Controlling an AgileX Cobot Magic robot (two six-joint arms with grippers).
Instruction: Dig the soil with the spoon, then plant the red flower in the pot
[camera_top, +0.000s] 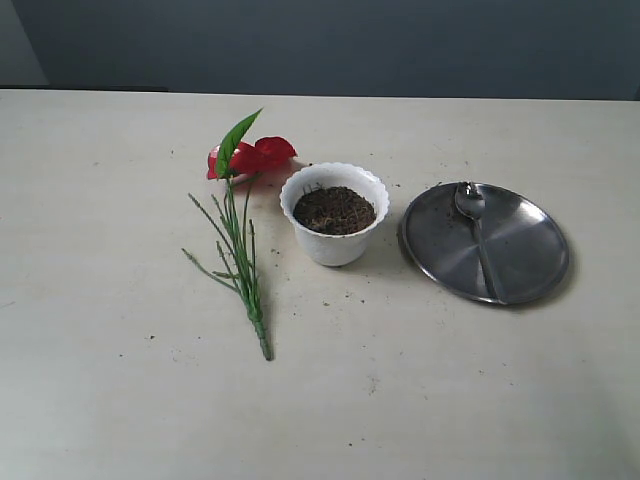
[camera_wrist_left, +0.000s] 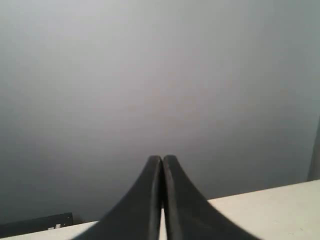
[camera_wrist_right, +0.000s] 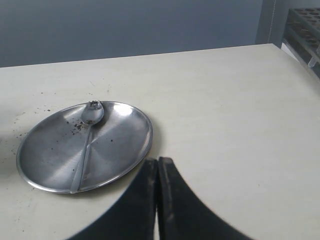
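Nothing is in hand now, and I judge I am between the two steps: the digging is done, the planting has not begun. The spoon (camera_top: 477, 235) lies in the steel plate (camera_top: 530, 275), bowl toward the far rim and handle running to the near rim, already used, with soil on its bowl. The pot (camera_top: 334, 213) stands just left of the plate, its soil (camera_top: 334, 209) filling it a little below the scalloped rim. The flower (camera_top: 245, 170) lies flat on the table (camera_top: 100, 400) just left of the pot, bloom at the far end, stems trailing toward the near edge.

My right gripper (camera_wrist_right: 158, 165) has its fingers pressed together and holds nothing; it hangs above the table just beside the plate's rim, and the right wrist view shows the spoon plainly. My left gripper (camera_wrist_left: 162, 162) is likewise pressed together and empty, pointing at a grey wall with only a strip of table showing (none of the task's things appear in that view).

The next move, as I judge it, falls to the left arm: spread the fingers, come down over the flower's stems and pinch them. The stems lie flat against the table, so the grip may slide or the flower may shift.

Little stands in the way. A few soil crumbs dot the plate and the table near the pot. The pot sits close to the flower, so a swing with the stems could knock it.
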